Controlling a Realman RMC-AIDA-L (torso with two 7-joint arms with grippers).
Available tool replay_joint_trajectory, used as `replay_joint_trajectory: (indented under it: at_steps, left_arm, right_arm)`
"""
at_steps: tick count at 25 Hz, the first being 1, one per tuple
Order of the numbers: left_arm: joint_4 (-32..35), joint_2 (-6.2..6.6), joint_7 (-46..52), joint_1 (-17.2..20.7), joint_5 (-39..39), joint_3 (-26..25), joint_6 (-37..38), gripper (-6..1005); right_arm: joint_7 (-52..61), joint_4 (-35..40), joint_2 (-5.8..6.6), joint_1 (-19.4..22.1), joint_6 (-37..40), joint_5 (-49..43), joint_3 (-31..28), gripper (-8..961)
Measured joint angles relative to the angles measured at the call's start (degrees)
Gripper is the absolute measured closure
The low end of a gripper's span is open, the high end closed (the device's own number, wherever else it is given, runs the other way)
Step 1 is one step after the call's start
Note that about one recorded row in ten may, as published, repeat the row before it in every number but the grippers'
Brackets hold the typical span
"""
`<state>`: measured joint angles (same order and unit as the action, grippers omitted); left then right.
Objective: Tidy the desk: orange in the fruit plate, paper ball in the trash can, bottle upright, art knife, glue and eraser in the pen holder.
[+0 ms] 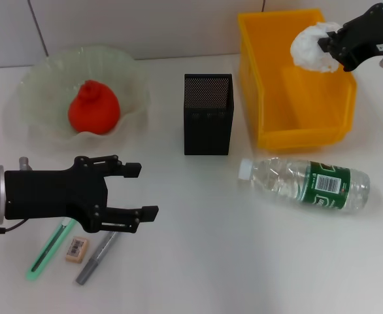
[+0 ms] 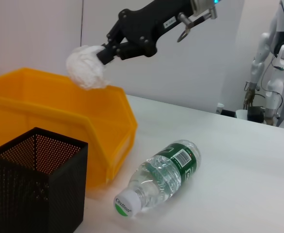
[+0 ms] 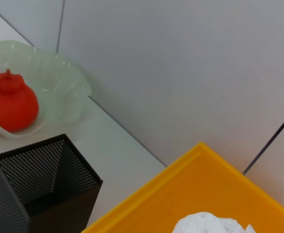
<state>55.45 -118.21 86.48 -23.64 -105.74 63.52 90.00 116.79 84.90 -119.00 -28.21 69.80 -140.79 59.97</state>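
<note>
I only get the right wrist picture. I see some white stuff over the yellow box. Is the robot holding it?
Observer: Yes. The right gripper pinches the paper ball above the yellow bin.
Operator: Is the bottle standing up?
Observer: No. The bottle lies on its side in front of the bin, cap pointing toward the pen holder.
Operator: Where is the other hand?
Observer: The left gripper hangs open and empty above a green art knife, an eraser and a grey glue stick.
Operator: Anything in the black cup?
Observer: Nothing shows inside from the left wrist view.
</note>
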Motion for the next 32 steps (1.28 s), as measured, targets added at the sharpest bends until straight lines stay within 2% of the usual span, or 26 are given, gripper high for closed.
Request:
replay_joint_trajectory:
  at_steps: [2,8,15,21,26,32]
  left_arm:
    - [0.0,0.0,0.0,-0.1,0.0,0.2,0.0,138]
    - [-0.1,0.0,0.2,-0.2,-0.7,0.2,0.0,139]
    - [-0.2,0.0,0.5,-0.3,-1.6,0.3,0.0,139]
    - [-0.2,0.0,0.6,-0.3,-1.7,0.3,0.0,138]
    - [-0.2,-0.03,0.6,-0.3,-1.7,0.3,0.1,138]
    - [-0.2,-0.09,0.6,-0.3,-1.7,0.3,0.1,138]
  right_arm:
    - [-0.8,-3.6,0.05,-1.7,-1.8,0.0,-0.3,933]
    - [-1.1,-7.7,0.18,-3.4,-4.0,-1.2,-0.3,933]
    - [-1.2,-8.6,-0.03,-2.9,-6.1,-1.6,-0.1,933]
    - [-0.8,-7.9,-0.1,-2.3,-5.0,-1.3,-0.2,933]
    - [-0.3,-6.5,-0.24,-1.5,-4.9,-0.9,0.2,787]
    - [0.2,-5.3,-0.27,-1.3,-4.5,-0.9,0.3,546]
